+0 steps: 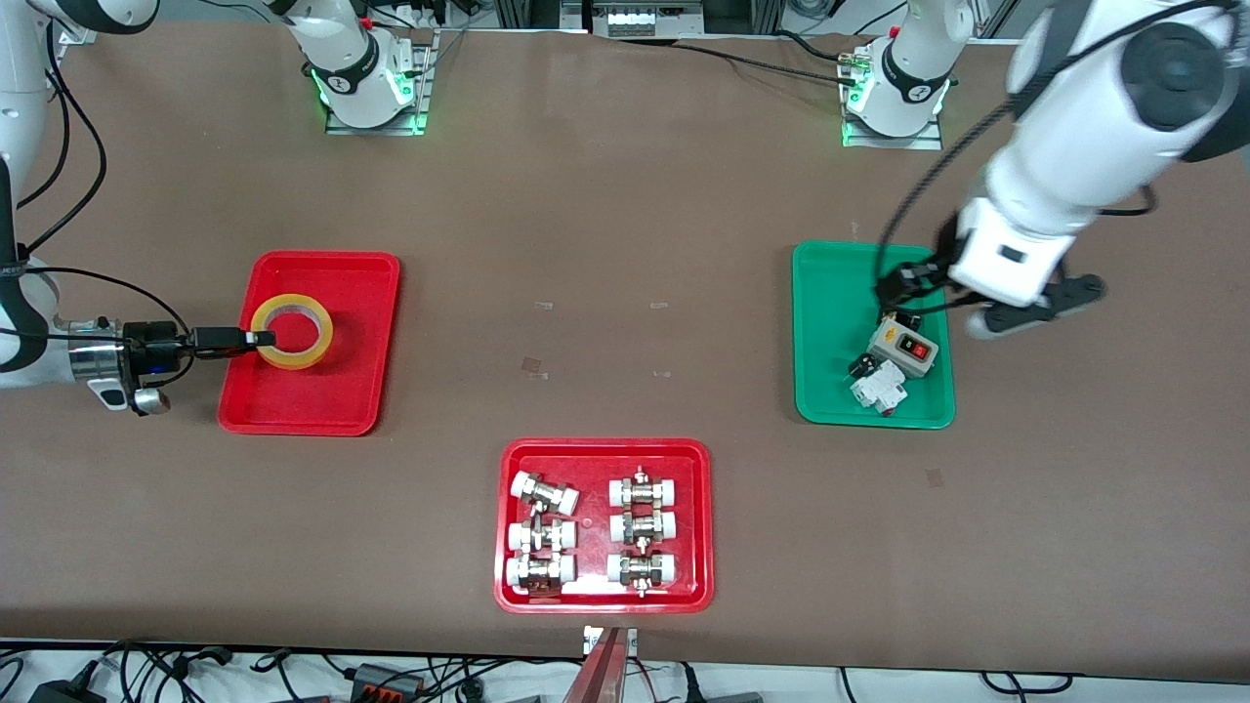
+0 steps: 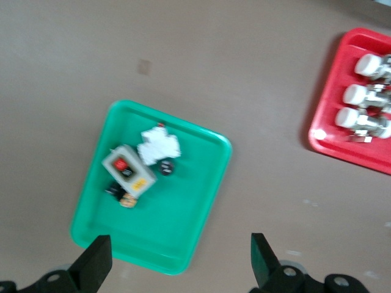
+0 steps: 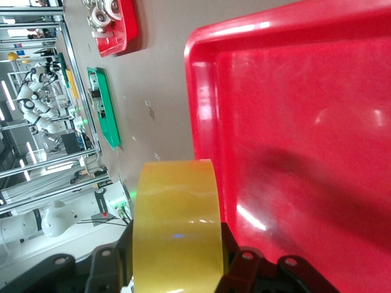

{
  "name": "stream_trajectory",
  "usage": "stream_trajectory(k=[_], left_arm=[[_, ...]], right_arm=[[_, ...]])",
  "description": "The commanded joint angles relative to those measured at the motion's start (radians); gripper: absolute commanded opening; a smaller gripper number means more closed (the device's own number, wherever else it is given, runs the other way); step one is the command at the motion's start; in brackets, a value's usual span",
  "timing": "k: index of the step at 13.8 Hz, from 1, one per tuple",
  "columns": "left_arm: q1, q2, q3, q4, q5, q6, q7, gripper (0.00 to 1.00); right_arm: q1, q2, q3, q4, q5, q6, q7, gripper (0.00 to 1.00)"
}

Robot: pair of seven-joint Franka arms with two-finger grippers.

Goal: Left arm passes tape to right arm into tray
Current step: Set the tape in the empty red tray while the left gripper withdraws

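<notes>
Tape sits over the red tray on the brown table, pinched by the right gripper. The left gripper, jaws spread and empty, hangs over the green tray holding switches. A third tray holds fittings.

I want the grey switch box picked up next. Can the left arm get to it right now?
Probably yes. The left gripper hangs open and empty over the green tray, and the switch box lies there on top, nothing covering it. The right gripper is busy holding the tape in the red tray.
</notes>
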Motion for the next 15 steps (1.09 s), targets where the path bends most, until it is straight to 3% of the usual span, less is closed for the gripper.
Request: stream_trajectory(k=[1, 3, 6, 7, 8, 9, 10, 15], left_arm=[[-0.082, -0.063, 0.153, -0.009, 0.014, -0.038, 0.187, 1.0], [-0.102, -0.087, 0.234, -0.011, 0.009, -0.055, 0.325, 1.0], [-0.101, -0.133, 0.303, -0.012, 0.005, -0.099, 0.497, 1.0], [-0.093, -0.147, 0.316, -0.012, 0.003, -0.113, 0.533, 1.0], [-0.087, -0.159, 0.319, -0.014, 0.003, -0.128, 0.557, 1.0], [-0.079, -0.167, 0.319, -0.019, 0.003, -0.132, 0.567, 1.0], [-0.078, -0.178, 0.32, -0.028, 0.003, -0.129, 0.57, 1.0], [-0.079, -0.175, 0.35, -0.005, -0.003, -0.127, 0.619, 1.0]], right_arm=[[-0.029, 0.03, 0.021, -0.003, 0.002, -0.029, -0.043, 0.36], [-0.029, 0.052, 0.021, -0.006, 0.002, -0.021, -0.094, 0.36], [-0.029, 0.072, 0.02, -0.006, -0.01, -0.012, -0.1, 0.37], [-0.021, 0.07, 0.02, -0.006, -0.027, 0.003, -0.099, 0.44], [-0.02, 0.07, 0.02, -0.006, -0.038, 0.016, -0.097, 0.58], [-0.02, 0.07, 0.02, -0.006, -0.039, 0.017, -0.094, 0.88], [-0.021, 0.07, 0.02, -0.006, -0.041, 0.017, -0.092, 1.0], [-0.01, 0.059, 0.021, 0.017, -0.119, 0.085, -0.088, 1.0]])
